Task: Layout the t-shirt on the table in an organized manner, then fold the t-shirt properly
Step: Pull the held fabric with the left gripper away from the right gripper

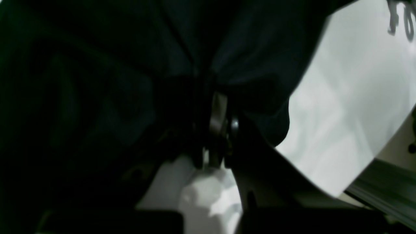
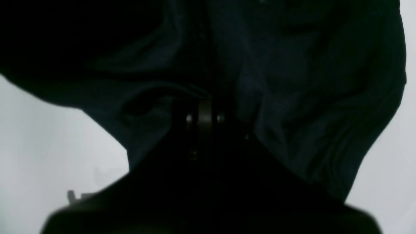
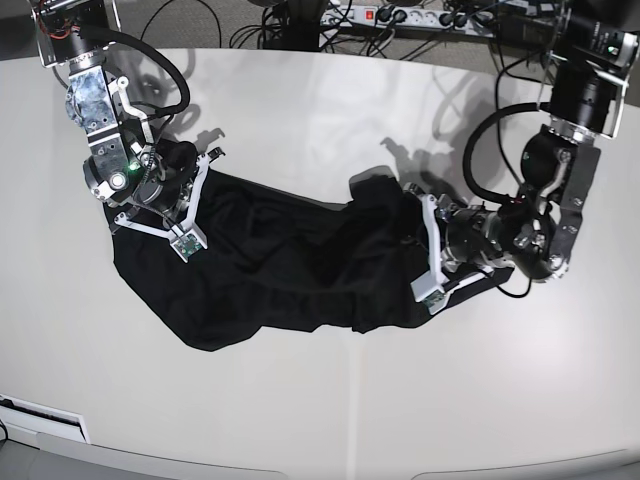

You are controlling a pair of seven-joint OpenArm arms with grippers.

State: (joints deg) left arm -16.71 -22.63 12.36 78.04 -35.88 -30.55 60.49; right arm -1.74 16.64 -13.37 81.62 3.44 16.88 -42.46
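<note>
A: Now, left gripper (image 1: 217, 113) — jaws?
B: Pressed together on a fold of the shirt (image 3: 290, 265); black cloth bunched above and to both sides of the fingertips in the left wrist view. Seen from the base camera at the shirt's right end (image 3: 432, 250).

A: And right gripper (image 2: 204, 112)?
B: Likewise clamped, pinching dark fabric; cloth draped over and around the tips in the right wrist view. From the base camera, at the shirt's upper-left end (image 3: 172, 190).

A: Position of shirt?
B: Flat-ish on the table (image 3: 330, 400), near the middle, stretched between the two grippers, still rumpled with many folds. Hem or sleeves not told apart.

A: Long axis?
B: Left to right across the base view, tilted slightly, left end a little higher toward the far edge. Widest bulge sagging toward the near edge at lower left.

A: Anything readable?
B: Blurred dark marks on the table at the top right corner of the left wrist view (image 1: 401, 19); not legible. Logo not made out. Power strip (image 3: 420, 15) and cables (image 3: 290, 25) beyond the far edge.
</note>
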